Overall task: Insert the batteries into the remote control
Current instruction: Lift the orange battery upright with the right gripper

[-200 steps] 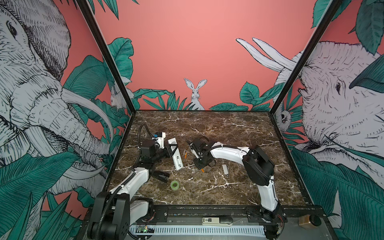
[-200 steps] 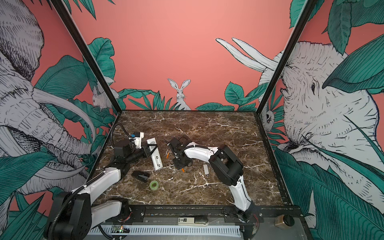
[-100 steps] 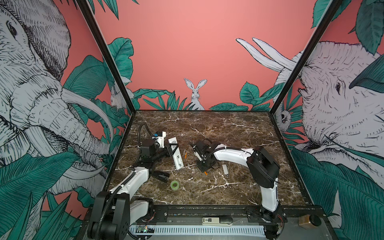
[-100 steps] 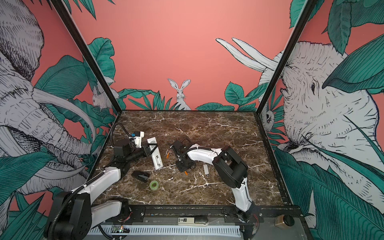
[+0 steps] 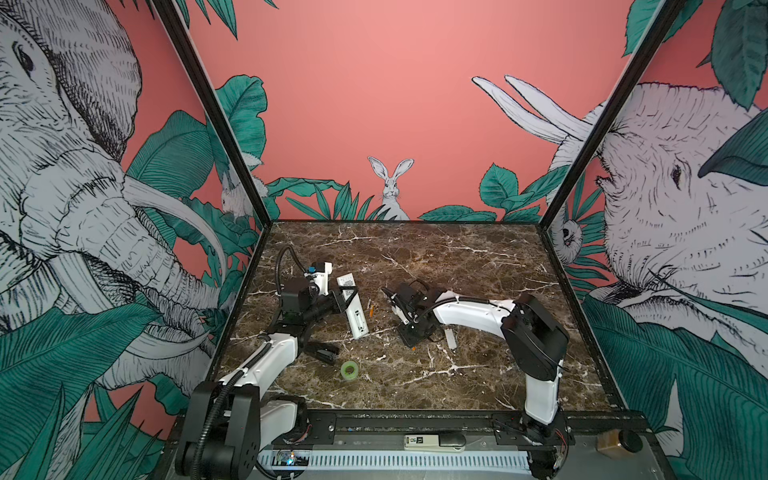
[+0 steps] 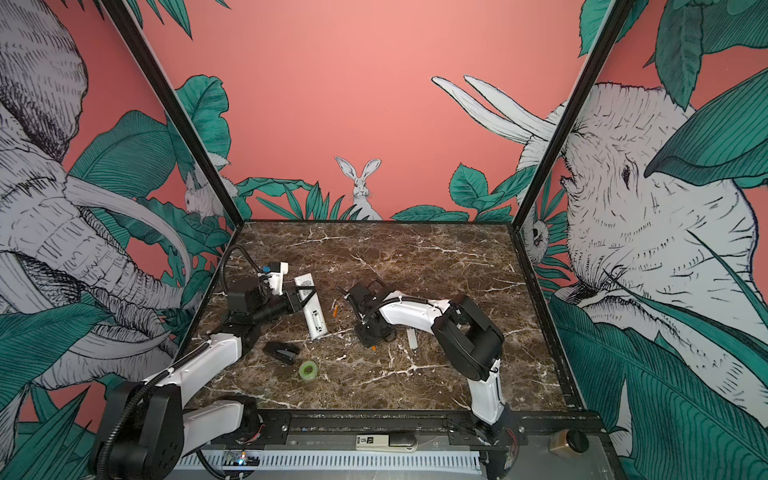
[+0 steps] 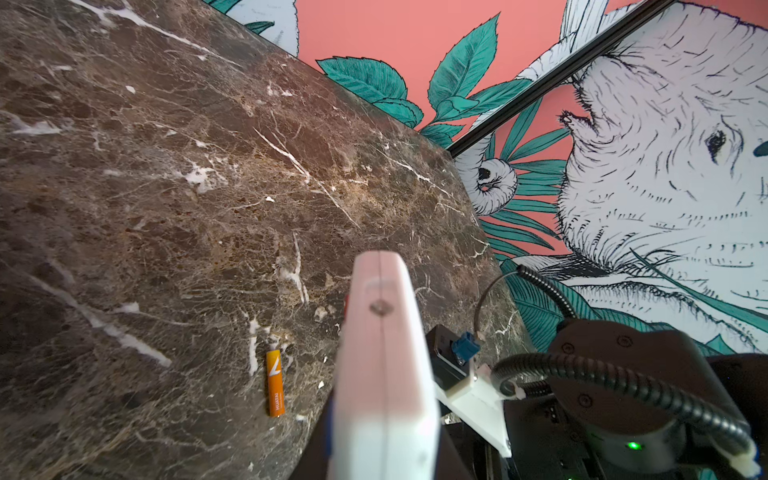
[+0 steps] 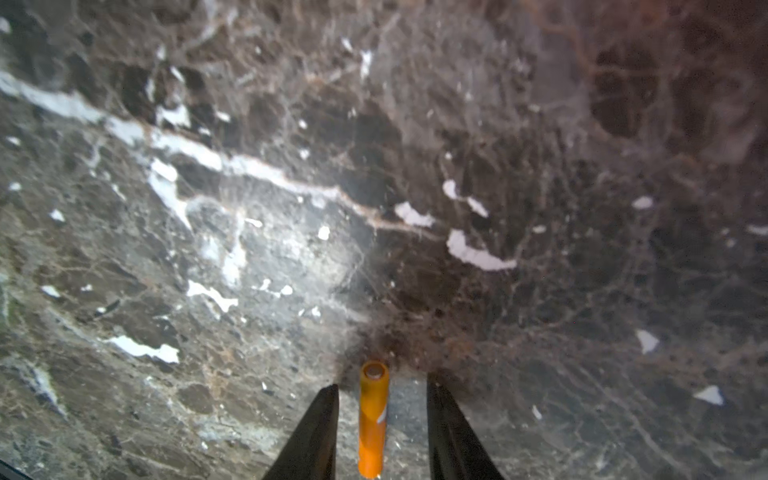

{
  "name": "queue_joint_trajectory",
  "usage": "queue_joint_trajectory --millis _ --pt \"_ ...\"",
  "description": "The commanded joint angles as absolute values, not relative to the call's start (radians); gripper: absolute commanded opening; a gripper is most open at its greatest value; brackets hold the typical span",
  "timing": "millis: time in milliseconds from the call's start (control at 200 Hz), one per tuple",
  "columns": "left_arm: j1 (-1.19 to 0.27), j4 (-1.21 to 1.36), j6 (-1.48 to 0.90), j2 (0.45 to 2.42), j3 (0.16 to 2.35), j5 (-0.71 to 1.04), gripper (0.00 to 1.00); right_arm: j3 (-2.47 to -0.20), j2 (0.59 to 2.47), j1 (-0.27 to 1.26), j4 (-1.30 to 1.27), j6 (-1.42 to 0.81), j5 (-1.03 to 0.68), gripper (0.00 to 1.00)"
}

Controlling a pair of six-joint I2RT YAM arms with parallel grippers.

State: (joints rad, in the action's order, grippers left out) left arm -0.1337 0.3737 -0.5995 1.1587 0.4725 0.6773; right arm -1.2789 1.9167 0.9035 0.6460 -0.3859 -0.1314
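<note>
In both top views the left claw [image 5: 347, 298] [image 6: 301, 299] is seen clamped narrowly across the remote control [image 5: 356, 319] [image 6: 314, 321]. The longer part of the white body reaches out past the fingers toward the front rail. The right claw [image 5: 413, 337] [image 6: 372, 336] is pointed down at the marble table [image 5: 478, 257] [image 6: 449, 257]. Only the tip of an orange battery [image 5: 414, 348] [image 6: 374, 348] is shown at its fingertips. The other battery [image 5: 372, 310] [image 6: 335, 309] is found lying on the marble between the two claws, nearer the held remote. A grey cover piece [image 5: 451, 337] [image 6: 412, 338] lies just beside the right claw, on the side away from the left claw. A green tape roll [image 5: 349, 369] [image 6: 308, 369] lies nearer the front rail than both claws.

In the left wrist view the remote control [image 7: 382, 374] is seen end-on and blurred, held straight ahead of the claw. The gripping fingers are largely hidden by it. The other battery [image 7: 275, 388] lies flat beside it, apart from it.

In the right wrist view the right claw [image 8: 382, 384] is shown partly parted. The orange battery [image 8: 373, 419] lies between its black fingers [image 8: 320, 432], with a gap on each side and no finger touching it.
</note>
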Motion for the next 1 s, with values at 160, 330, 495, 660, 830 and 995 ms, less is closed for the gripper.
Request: queue_joint_trajectory --millis 160,330,495,660,830,995 --pt "-0.127 0.410 -0.597 1.162 0.477 0.692 0.00 -1.264 1.876 0.912 0.704 -0.393 -0.126 0.37" --pt "-0.127 0.413 -0.594 1.164 0.469 0.689 0.00 -1.269 1.884 0.913 0.706 -0.392 -0.133 0.35" --pt "-0.127 0.410 -0.594 1.166 0.472 0.688 0.00 -1.277 1.901 0.916 0.713 -0.386 -0.149 0.31" --pt "-0.127 0.410 -0.594 1.168 0.475 0.691 0.00 -1.277 1.906 0.922 0.725 -0.380 -0.157 0.28" --pt "-0.127 0.410 -0.596 1.169 0.474 0.690 0.00 -1.276 1.915 0.928 0.738 -0.372 -0.148 0.26" --pt "-0.127 0.409 -0.598 1.167 0.476 0.690 0.00 -1.279 1.923 0.931 0.738 -0.370 -0.137 0.23"
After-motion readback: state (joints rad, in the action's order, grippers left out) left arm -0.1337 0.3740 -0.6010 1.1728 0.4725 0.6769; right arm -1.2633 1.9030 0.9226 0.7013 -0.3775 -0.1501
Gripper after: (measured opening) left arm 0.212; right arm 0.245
